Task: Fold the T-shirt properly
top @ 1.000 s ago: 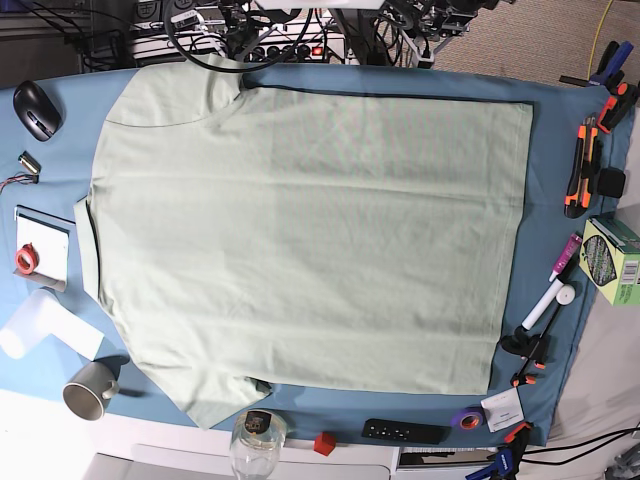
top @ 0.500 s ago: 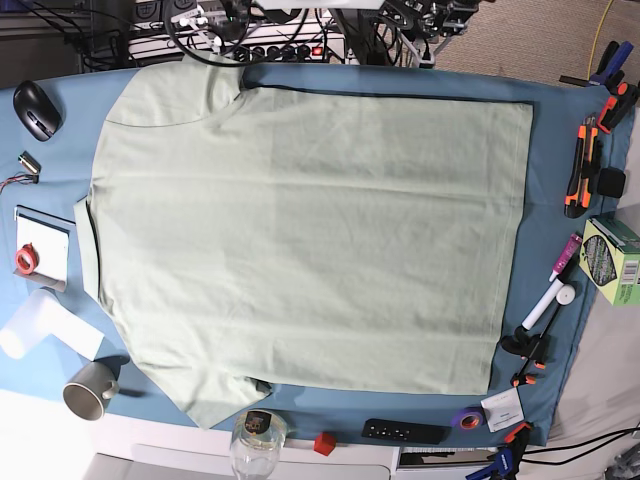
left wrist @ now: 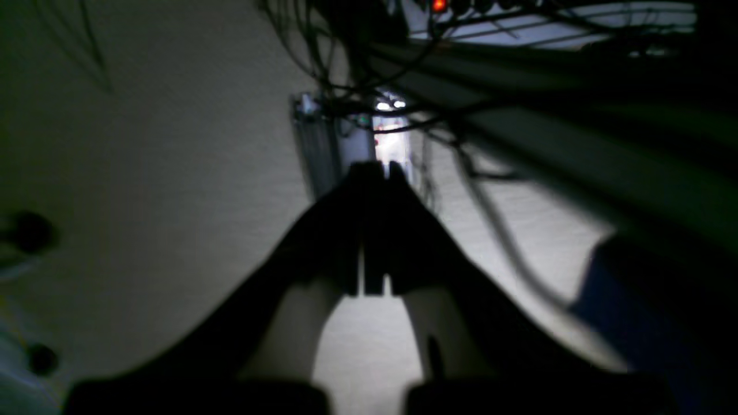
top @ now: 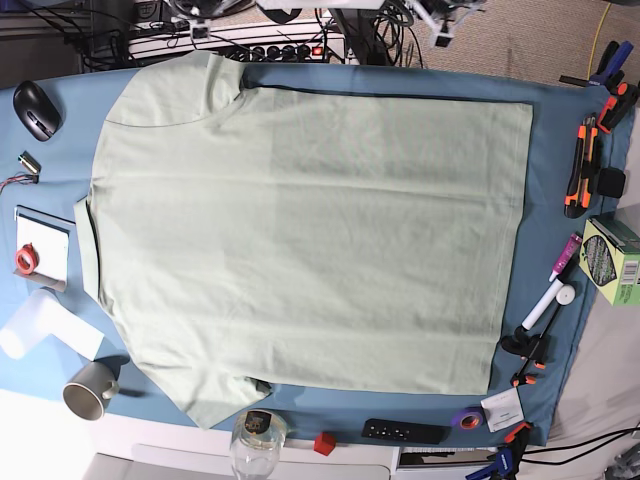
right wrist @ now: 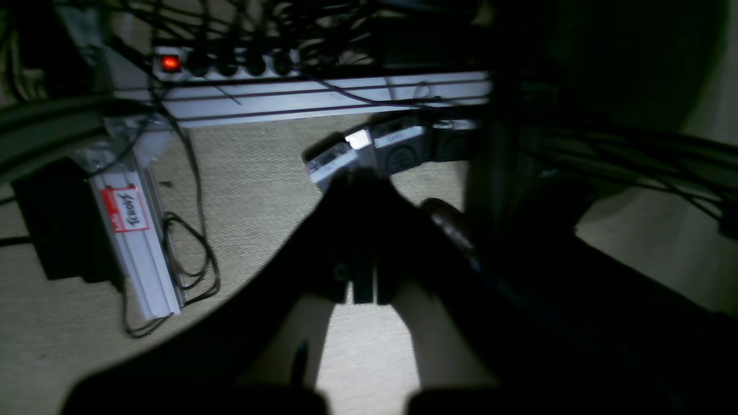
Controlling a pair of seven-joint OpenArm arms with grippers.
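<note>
Containers first: a grey mug (top: 90, 388) is seen lying tilted at the lower left edge, mouth toward the camera, contents not discernible. A clear glass jar (top: 257, 443) stands at the bottom edge just below the shirt's lower sleeve, with a dark round item at its top; what is inside cannot be told. A green carton (top: 613, 260) sits at the right edge, closed.

The T-shirt (top: 310, 235) is laid flat on the blue table cloth (top: 555, 180), covering most of it. Collar end is toward the left of the base view, hem toward the right. One sleeve points to the top left, the other to the bottom left near the jar. Fabric is pale sage green, smooth with faint creases only; no fold is made. Placket and logo are not visible from this side.

Left gripper (left wrist: 376, 173): fingers pressed together, nothing between them, seen dark against a pale floor and hanging cables. Right gripper (right wrist: 360, 178): fingers likewise closed together and empty, above carpet, a power strip (right wrist: 222, 62) with a red lit switch, and an aluminium profile (right wrist: 135, 242). Neither gripper is over the shirt in the base view.
</note>
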